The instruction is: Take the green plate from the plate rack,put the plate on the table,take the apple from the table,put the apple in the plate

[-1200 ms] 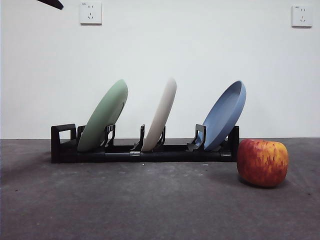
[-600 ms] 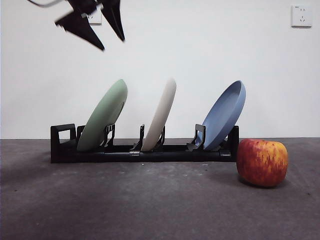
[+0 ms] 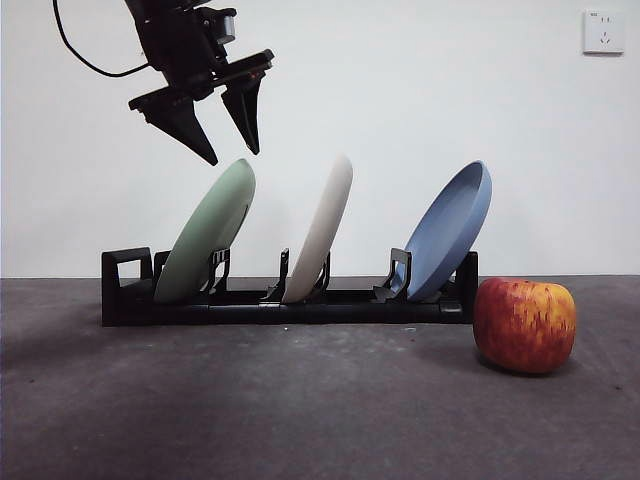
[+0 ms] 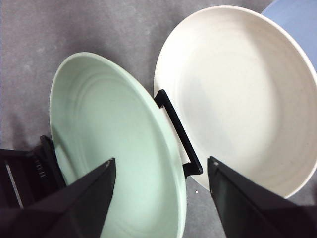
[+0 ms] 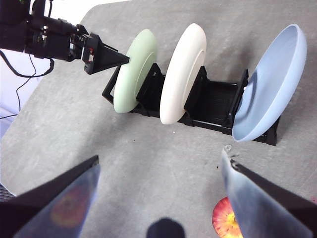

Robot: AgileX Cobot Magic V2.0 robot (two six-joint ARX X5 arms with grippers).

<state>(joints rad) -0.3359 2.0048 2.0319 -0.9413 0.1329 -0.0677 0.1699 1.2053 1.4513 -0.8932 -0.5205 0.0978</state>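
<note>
Three plates lean in one plate rack [image 3: 285, 305]: green plate [image 3: 205, 232] at the left end, cream plate [image 3: 322, 228] middle, blue plate [image 3: 448, 230] right; one apple [image 3: 524, 324] sits on the table [image 3: 300, 410] just right of the rack. Left gripper [image 3: 232, 150] hangs just above the green plate's top rim, jaws spread, holding nothing, cream plate close on its right. Right gripper [image 5: 161, 173] is high over the near table, jaws wide apart and empty.

Front view: low, level across the worktop [image 3: 300, 410], close on the plate rack [image 3: 290, 305]. Left wrist view: steeply down, very near the green plate [image 4: 114, 153]. Right wrist view: high, farther back, looking down. All three views share the rack and green plate.
</note>
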